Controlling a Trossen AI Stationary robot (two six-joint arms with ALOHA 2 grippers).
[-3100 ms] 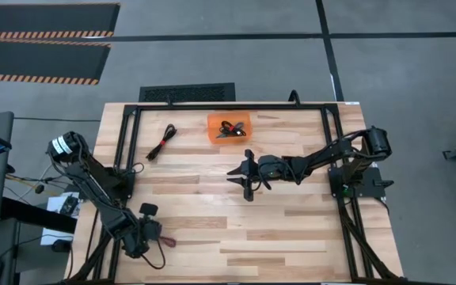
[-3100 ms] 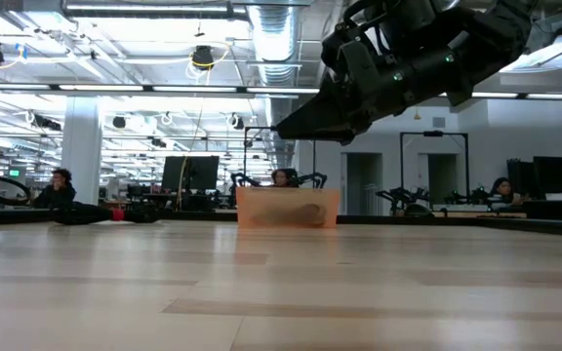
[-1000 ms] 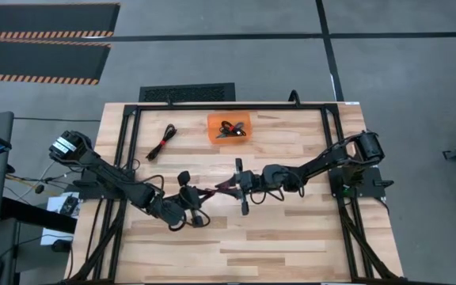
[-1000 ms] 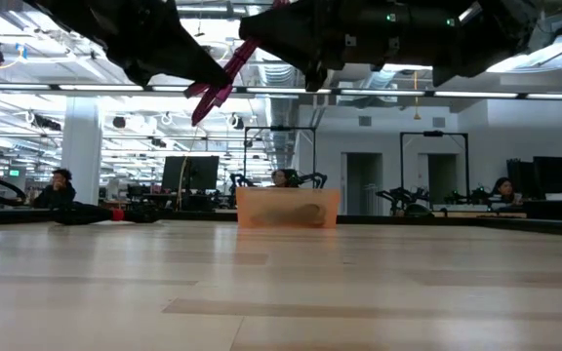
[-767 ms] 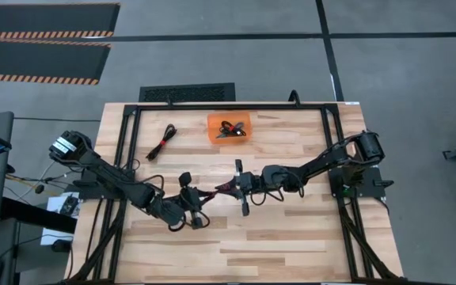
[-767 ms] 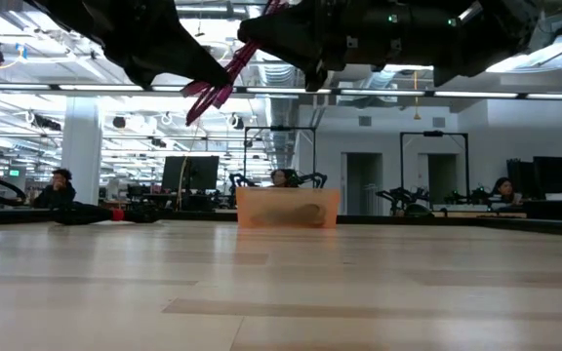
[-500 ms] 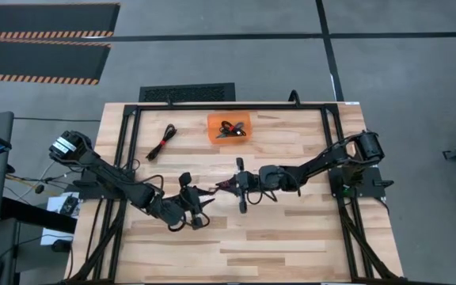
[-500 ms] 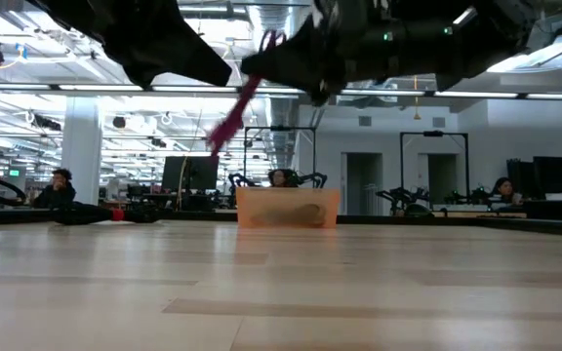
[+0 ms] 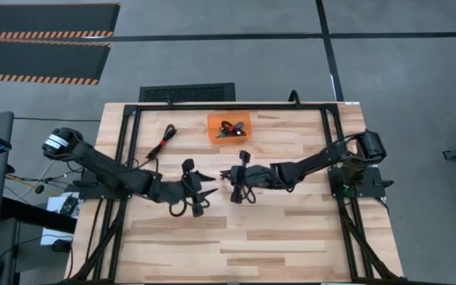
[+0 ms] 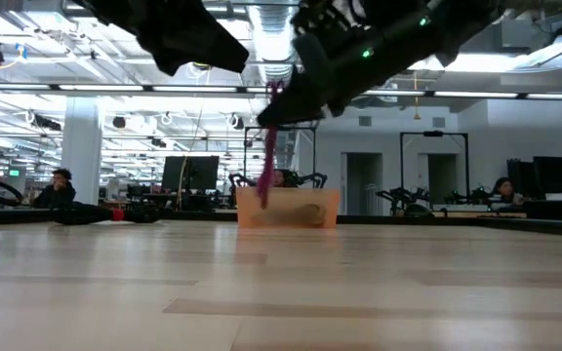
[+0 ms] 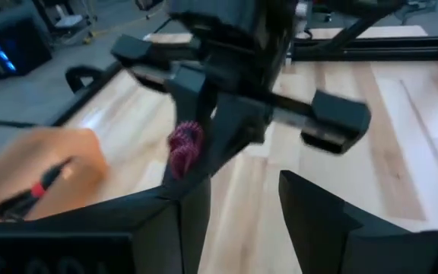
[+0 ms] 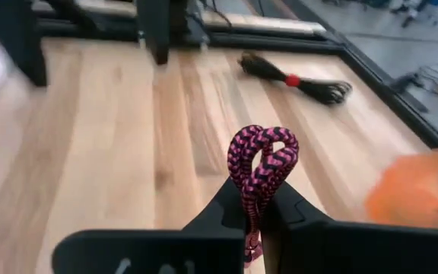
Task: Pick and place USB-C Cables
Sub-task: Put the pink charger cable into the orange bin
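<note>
Handover at mid-table, above the wood.
Right gripper (image 12: 255,221) pinches the magenta-purple cable (image 12: 261,164); left gripper (image 11: 238,205) spread, just left.

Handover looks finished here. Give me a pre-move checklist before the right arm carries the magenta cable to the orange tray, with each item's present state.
1. Right end effector shut on the magenta cable: ok; the folded loop stands pinched between its fingers.
2. Left end effector let go: ok; its fingers are open with nothing between them.
3. Cable off the table: ok; in the low view it hangs above the wood.
4. Orange tray has room: cannot tell; cables already lie in it.
5. Arms apart: not ok; in the high view the two end effectors sit close together mid-table.
6. Red-and-black cable outside the tray: ok; it lies well off the likely path.
</note>
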